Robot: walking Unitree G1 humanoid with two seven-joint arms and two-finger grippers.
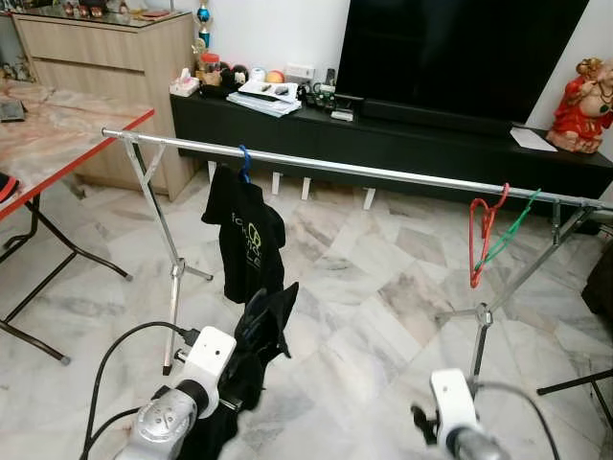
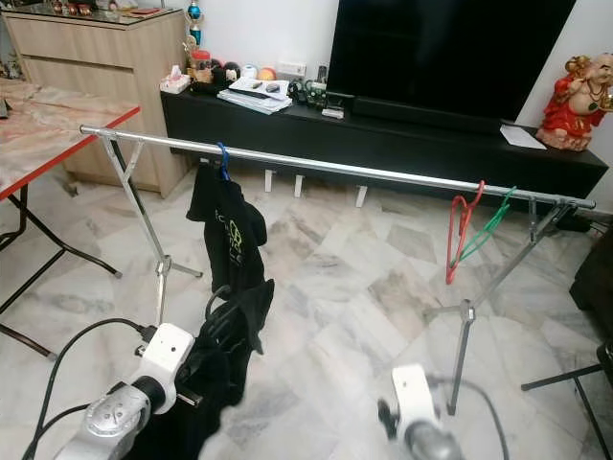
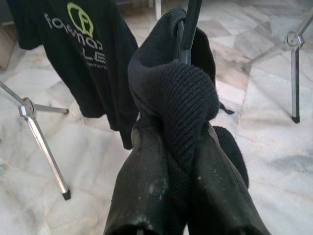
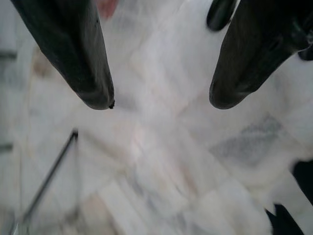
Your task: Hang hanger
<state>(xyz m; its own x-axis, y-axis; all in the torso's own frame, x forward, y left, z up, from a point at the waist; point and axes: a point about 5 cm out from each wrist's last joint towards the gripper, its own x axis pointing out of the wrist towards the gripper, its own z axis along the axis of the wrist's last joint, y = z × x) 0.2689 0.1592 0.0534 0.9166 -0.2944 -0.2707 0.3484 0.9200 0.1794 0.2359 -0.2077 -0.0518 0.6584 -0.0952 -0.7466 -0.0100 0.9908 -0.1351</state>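
A long silver clothes rail [image 1: 383, 172] spans the room on two tripod stands. A black T-shirt with a green logo [image 1: 244, 240] hangs from it on a blue hanger [image 1: 244, 161]. Towards the rail's right end hang an empty red hanger [image 1: 484, 235] and an empty green hanger [image 1: 512, 225]. My left gripper [image 1: 222, 346] is low in front of the T-shirt, shut on a dark knitted garment on a hanger [image 3: 176, 88]; the hanger's dark hook [image 3: 190, 24] sticks up above the fabric. My right gripper [image 4: 161, 103] stands open over the bare floor, holding nothing.
A black TV console [image 1: 402, 134] with a large TV stands behind the rail. A red-edged marble folding table [image 1: 57, 134] is at the left, a wooden cabinet [image 1: 105, 57] behind it. A red figurine [image 1: 584, 105] sits on the console's right end. Marble floor lies under the rail.
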